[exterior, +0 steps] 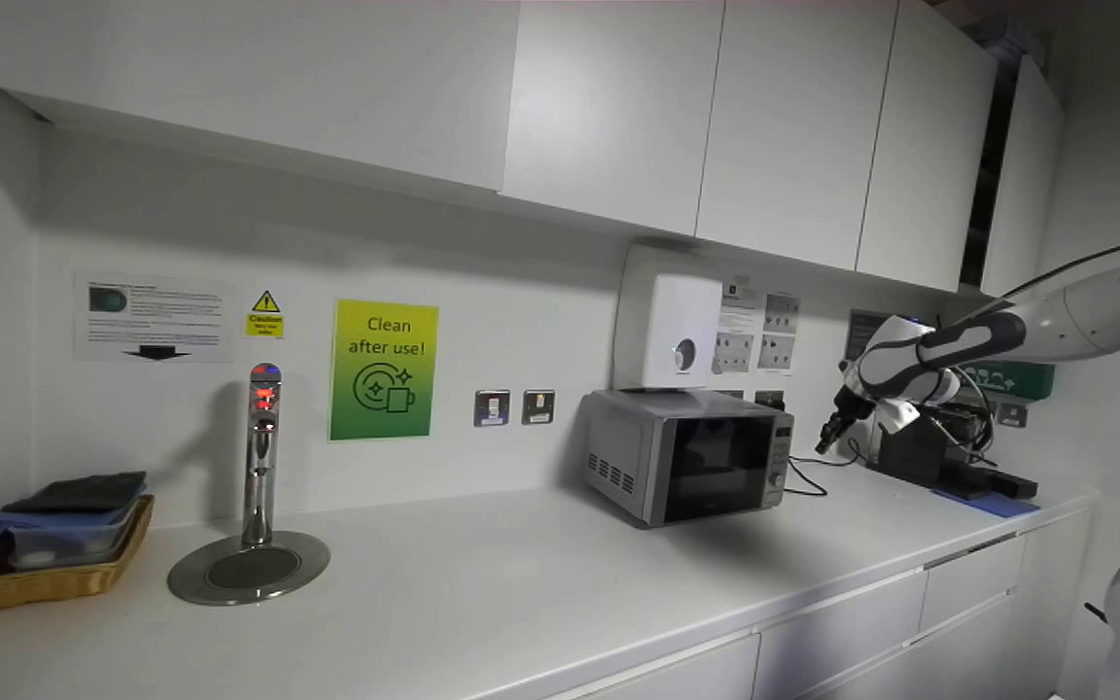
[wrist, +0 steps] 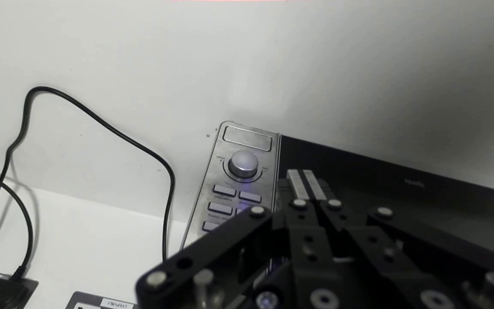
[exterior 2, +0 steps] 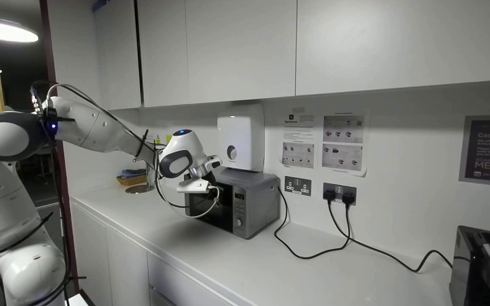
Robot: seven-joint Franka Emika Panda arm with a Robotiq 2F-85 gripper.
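My gripper [wrist: 306, 182] is shut, its two pale fingertips side by side with nothing visible between them. In the wrist view it lies across the dark door [wrist: 371, 184] of the grey microwave, just beside the control panel; contact is not apparent. The silver knob [wrist: 243, 163] and several buttons show to the left of the fingertips. In an exterior view the gripper [exterior: 828, 435] points down, to the right of the microwave [exterior: 623, 442]. Another angle has it in front of the microwave [exterior 2: 255, 199], where the wrist and white cable partly hide the fingers.
A white dispenser [exterior: 657, 316] hangs directly over the microwave, below wall cupboards [exterior: 609, 107]. Black cables [exterior 2: 309, 257] trail across the counter towards a black machine [exterior 2: 487, 263]. Farther along stand a metal tap [exterior: 259, 467] on a round base and a wicker basket [exterior: 54, 583].
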